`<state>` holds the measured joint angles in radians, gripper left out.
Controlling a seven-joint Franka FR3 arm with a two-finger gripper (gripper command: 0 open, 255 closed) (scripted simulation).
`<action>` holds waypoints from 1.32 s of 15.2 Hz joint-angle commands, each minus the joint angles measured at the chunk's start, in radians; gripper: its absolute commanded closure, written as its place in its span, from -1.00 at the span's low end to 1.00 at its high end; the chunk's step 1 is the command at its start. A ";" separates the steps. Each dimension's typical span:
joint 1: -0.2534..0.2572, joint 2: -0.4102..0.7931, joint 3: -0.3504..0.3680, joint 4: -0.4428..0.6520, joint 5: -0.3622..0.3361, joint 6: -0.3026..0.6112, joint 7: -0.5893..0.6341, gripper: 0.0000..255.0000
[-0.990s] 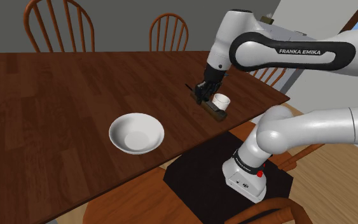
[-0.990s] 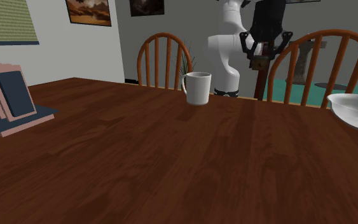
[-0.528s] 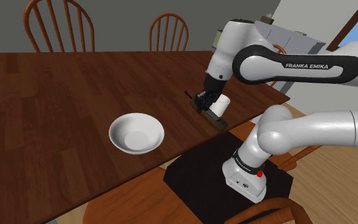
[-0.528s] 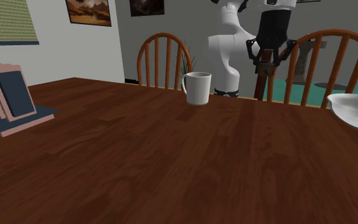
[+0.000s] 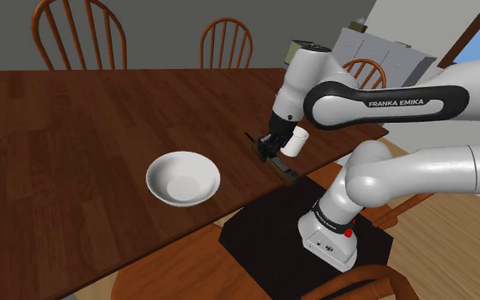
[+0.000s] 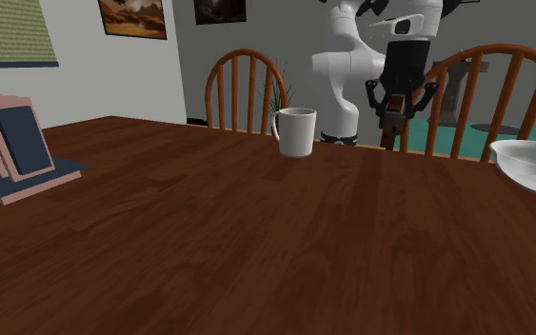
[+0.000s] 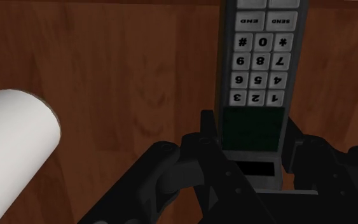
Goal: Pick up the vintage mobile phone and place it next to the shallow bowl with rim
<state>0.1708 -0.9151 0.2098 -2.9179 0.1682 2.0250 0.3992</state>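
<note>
The vintage phone [image 7: 258, 70] is a dark handset with grey number keys, and my gripper [image 7: 250, 137] is shut on its lower end. In the shoulder view the gripper [image 5: 269, 145] holds the phone [image 5: 282, 166] slanted just over the table's near edge, right beside a white mug [image 5: 292, 143]. The white shallow bowl [image 5: 182, 178] rests on the wooden table [image 5: 76, 128], well off toward that view's left. In the second exterior view the gripper [image 6: 391, 105] hangs behind the table with the phone [image 6: 387, 133] pointing down, and the bowl [image 6: 532, 167] sits at the right edge.
The mug [image 6: 295, 131] stands close by the gripper. Wooden chairs [image 5: 226, 41] line the far side of the table, and another [image 6: 485, 95] stands on the arm's side. A pink and blue stand [image 6: 13, 147] under a lamp occupies a corner. My base box [image 5: 315, 239] is below the table edge.
The gripper has come down and shifted slightly toward the table's near edge, still clasping the phone, which now hangs more slanted. The mug and bowl have stayed put.
</note>
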 commanded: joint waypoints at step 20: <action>0.010 0.109 0.027 -0.109 0.030 0.218 -0.003 -1.00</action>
<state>0.1811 -0.8066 0.2372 -3.0273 0.1983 2.2426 0.3963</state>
